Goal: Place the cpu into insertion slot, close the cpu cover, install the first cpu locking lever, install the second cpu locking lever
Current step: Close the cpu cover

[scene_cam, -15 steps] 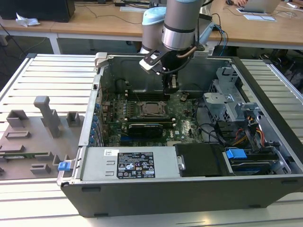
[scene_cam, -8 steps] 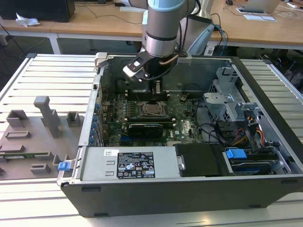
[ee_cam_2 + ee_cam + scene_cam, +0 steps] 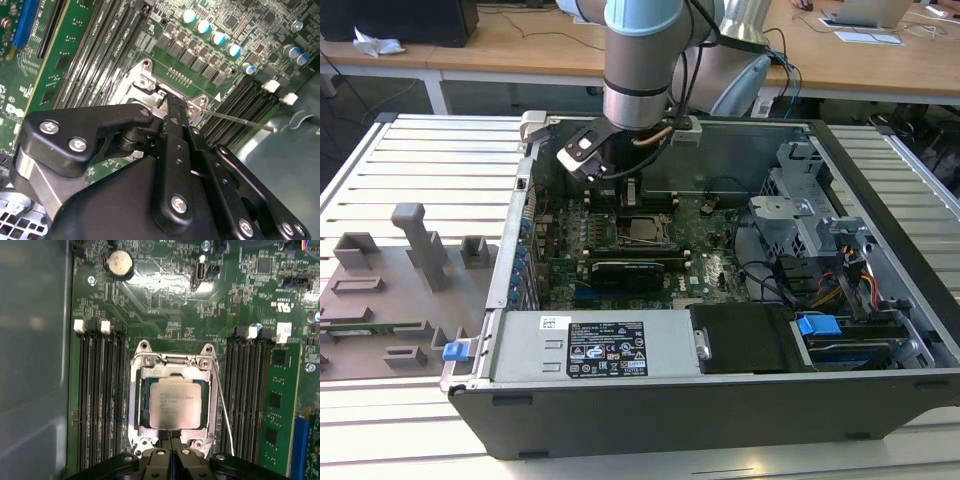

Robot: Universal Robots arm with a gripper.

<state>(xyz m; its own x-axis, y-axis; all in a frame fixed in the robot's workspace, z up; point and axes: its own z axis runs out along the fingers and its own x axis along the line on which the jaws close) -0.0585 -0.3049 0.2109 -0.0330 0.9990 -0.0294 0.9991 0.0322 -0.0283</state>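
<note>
— Where do we find the cpu [image 3: 175, 402]?

— Seated in the slot [image 3: 145, 405], directly ahead of our end effector [image 3: 170, 442], with the cover [image 3: 135, 405] flat around it. Faint print crosses its lid.

— And the grip?

— Clenched, empty, tip at the cover's near edge. One lever [image 3: 224, 410] runs alongside the slot, seemingly unlatched.

- In the second wrist view, we see the gripper [image 3: 167, 105] hiding most of the cpu cover [image 3: 131, 87].
- In the exterior view, the arm [image 3: 638, 60] is cut off at the edge.
</note>
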